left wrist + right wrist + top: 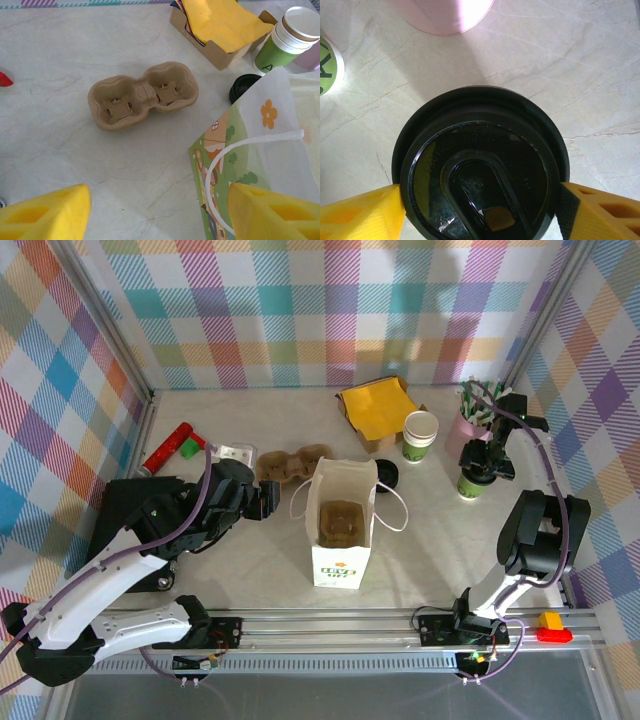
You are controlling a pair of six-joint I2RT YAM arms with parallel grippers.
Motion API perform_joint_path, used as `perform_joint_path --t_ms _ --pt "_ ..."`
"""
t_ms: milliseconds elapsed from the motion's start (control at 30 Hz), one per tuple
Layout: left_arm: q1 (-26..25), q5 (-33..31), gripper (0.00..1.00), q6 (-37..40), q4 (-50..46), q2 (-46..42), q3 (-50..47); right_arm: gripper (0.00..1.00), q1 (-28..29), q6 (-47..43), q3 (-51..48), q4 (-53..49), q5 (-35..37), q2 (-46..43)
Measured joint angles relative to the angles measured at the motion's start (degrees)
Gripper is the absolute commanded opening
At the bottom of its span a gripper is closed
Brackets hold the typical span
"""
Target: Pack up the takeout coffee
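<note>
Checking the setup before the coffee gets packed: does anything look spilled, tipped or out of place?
Nothing stands out. The paper bag stands upright with a cup carrier inside, the takeout coffee is upright with its black lid seated level, and the table shows no spill.

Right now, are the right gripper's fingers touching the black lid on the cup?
Not touching. The right wrist view shows both yellow fingers open just above the black lid.

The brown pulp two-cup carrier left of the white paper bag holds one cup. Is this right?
No. The brown pulp two-cup carrier is empty, as the left wrist view shows; it does lie left of the white paper bag.
</note>
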Motion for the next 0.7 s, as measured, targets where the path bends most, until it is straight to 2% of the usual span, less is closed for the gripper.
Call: perform_joint_path --t_ms 300,700 --pt "0.46 0.44 0.72 0.00 0.07 0.24 -0.59 0.80 -0.02 0.02 1.01 -0.39 0.02 1.11" --pt "0.87 1.64 0.72 0.17 0.94 1.62 -0.68 0.78 0.00 0.02 2.82 -0.96 1.36 3.13"
